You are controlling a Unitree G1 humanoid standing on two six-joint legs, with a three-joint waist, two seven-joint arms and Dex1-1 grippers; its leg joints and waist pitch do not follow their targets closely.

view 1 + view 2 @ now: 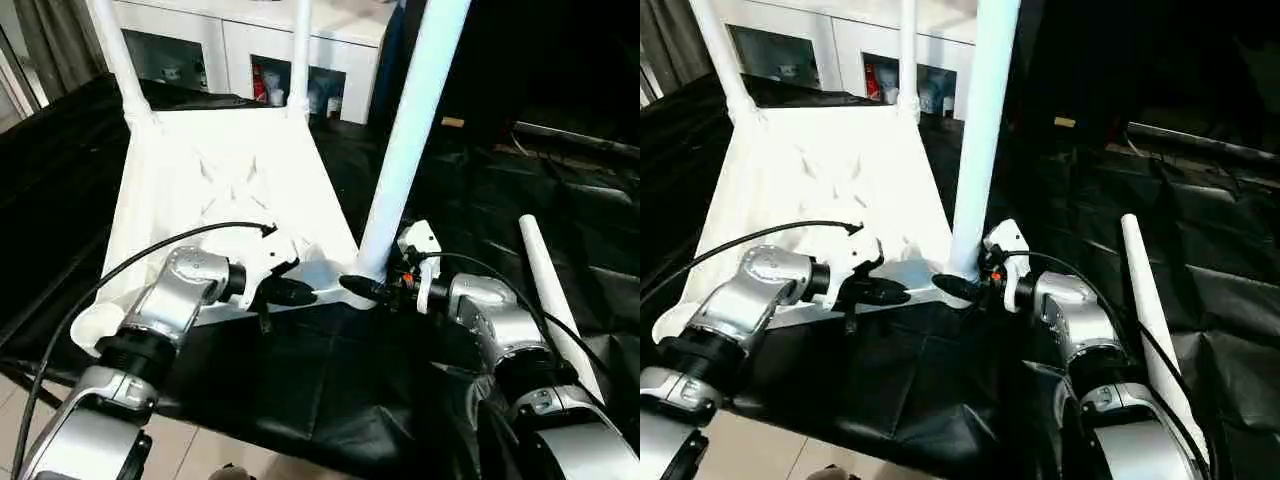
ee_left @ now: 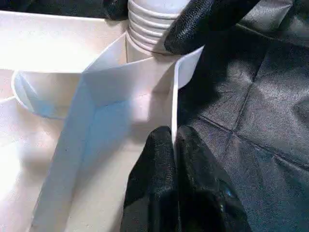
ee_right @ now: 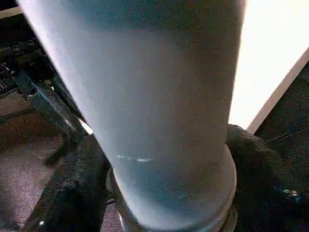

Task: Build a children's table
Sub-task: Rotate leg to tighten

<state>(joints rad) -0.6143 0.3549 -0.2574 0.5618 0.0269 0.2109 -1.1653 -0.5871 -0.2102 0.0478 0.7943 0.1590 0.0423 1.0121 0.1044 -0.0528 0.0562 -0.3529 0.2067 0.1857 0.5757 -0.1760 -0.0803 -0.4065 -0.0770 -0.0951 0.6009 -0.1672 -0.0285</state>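
Note:
The children's table top lies upside down on black cloth, ribbed side up. Two white legs stand in its far corner sockets. A third leg rises from the near right socket. My right gripper is closed around the base of this leg, one finger on each side of it. My left gripper is shut on the thin near rim of the top, just beside that socket, where the leg's ribbed end shows. A loose leg lies on the cloth to my right.
The near left corner socket holds no leg and sits by the cloth's front edge. A white cabinet with glass doors stands behind the table top. Black cloth spreads to the right and rear.

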